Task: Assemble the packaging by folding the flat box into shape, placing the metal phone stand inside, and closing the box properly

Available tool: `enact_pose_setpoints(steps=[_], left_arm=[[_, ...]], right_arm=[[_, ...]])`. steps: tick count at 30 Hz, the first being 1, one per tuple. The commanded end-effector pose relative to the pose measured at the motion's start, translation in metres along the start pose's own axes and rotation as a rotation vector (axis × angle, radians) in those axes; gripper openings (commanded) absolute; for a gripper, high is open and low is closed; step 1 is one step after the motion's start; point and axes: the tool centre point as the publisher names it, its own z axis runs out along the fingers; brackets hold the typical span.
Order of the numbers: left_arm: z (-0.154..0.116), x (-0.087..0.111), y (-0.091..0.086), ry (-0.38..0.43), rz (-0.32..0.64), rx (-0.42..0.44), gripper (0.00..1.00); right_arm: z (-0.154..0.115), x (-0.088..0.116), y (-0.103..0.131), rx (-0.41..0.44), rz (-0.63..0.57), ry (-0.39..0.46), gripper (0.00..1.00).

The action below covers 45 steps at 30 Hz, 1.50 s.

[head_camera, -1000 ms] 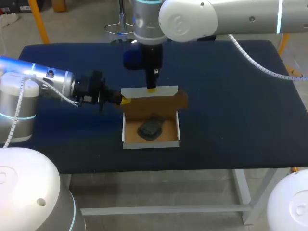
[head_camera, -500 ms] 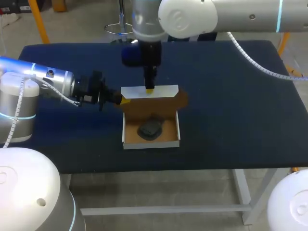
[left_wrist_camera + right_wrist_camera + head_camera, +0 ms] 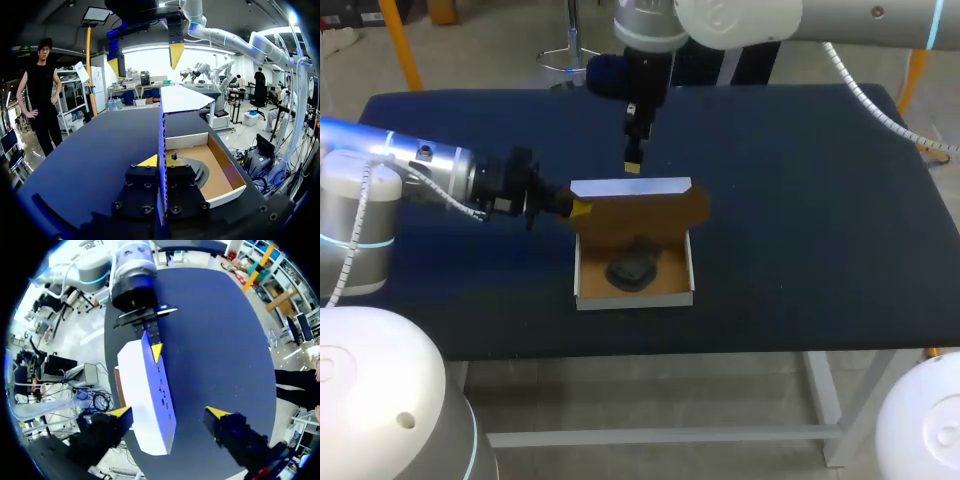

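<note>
Overhead, right hand (image 3: 633, 165) spread, left hand (image 3: 578, 208) pinching box lid (image 3: 630, 187), stand (image 3: 632, 268) inside

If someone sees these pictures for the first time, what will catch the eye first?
First comes the open box in the middle of the table, its lid standing upright with the left gripper shut on the lid's side edge. The dark phone stand lies inside the box, and the right gripper hovers open above the lid, not touching it.
</note>
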Motion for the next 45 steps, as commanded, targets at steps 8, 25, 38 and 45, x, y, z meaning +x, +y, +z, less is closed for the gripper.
enact_pose_setpoints(steps=[8,25,38,45], left_arm=[[0.001,0.001,0.002,0.003,0.0,0.0,0.0],[0.006,0.005,-0.001,-0.038,0.064,-0.026,0.0],[0.006,0.015,0.005,-0.151,0.195,-0.042,0.0],[0.007,0.02,0.008,-0.193,0.253,-0.048,0.0]], right_arm=[[-0.011,-0.005,-0.01,-0.01,0.058,-0.066,1.0],[-0.008,-0.017,-0.012,0.015,0.207,-0.051,1.0],[-0.007,-0.021,-0.028,-0.025,0.528,0.063,1.0],[-0.003,-0.015,-0.038,-0.006,0.676,0.091,1.0]])
